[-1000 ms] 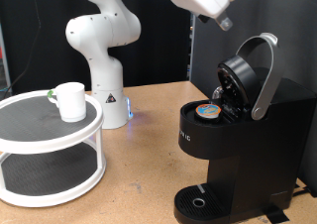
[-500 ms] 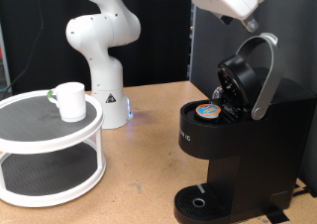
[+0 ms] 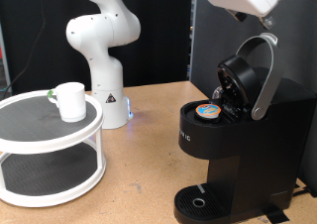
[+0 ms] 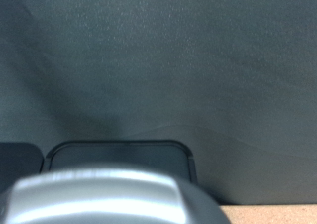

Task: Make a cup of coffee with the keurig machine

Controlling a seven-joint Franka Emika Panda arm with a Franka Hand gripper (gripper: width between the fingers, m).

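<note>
The black keurig machine (image 3: 233,155) stands at the exterior view's right with its lid raised. Its silver-grey curved handle (image 3: 265,75) points up. A small pod with a tan-and-blue top (image 3: 208,111) sits in the open chamber. The white cup (image 3: 69,100) stands on the upper tier of a white round stand (image 3: 40,145) at the exterior view's left. My gripper (image 3: 265,23) is at the top right edge, just above the raised handle, with nothing seen in it. In the wrist view the blurred silver handle (image 4: 99,196) fills the lower part and my fingers do not show.
The white base of the arm (image 3: 102,46) stands at the back on the wooden table (image 3: 149,174). A dark panel (image 3: 213,46) rises behind the machine and also fills the wrist view (image 4: 158,75). The machine's round drip base (image 3: 203,201) is bare.
My hand has moved to the exterior view's right, from above the machine's lid to above the raised handle. The cup, pod and lid have not moved.
</note>
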